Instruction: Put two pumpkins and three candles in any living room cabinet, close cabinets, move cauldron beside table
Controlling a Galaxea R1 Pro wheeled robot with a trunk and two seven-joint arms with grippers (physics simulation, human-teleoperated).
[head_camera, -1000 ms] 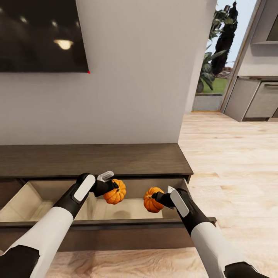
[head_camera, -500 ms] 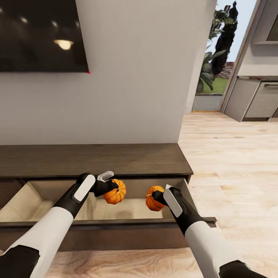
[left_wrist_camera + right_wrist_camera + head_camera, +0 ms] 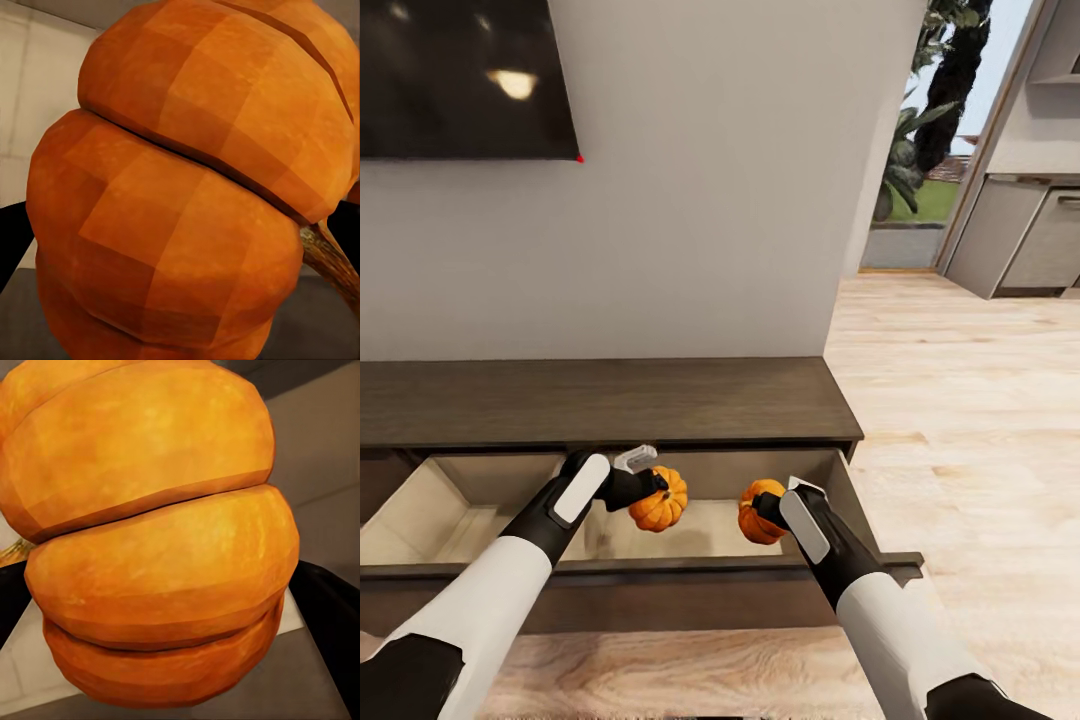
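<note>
Seen from the robot's head, a long dark-brown cabinet (image 3: 600, 400) runs along a grey wall, with one pull-out drawer (image 3: 690, 535) drawn open toward the robot at about 6 o'clock in the picture. Both arms reach forward over the open drawer. The left tool (image 3: 643, 487) is clamped on a small orange pumpkin (image 3: 658, 501), held above the pale drawer floor just left of the middle. The right tool (image 3: 768, 507) is clamped on a second pumpkin (image 3: 758, 511) at about 3 o'clock from the first, near it but apart from it, close to the drawer's right wall. In each wrist view the gripped pumpkin looms large, the left one (image 3: 187, 187) with its stem at the edge, the right one (image 3: 157, 532) over the light drawer floor. The step in hand appears to be putting the pumpkins into the cabinet. The next move probably calls for lowering each arm until its pumpkin nears the drawer floor, then letting go, withdrawing, and later pushing the drawer shut.
</note>
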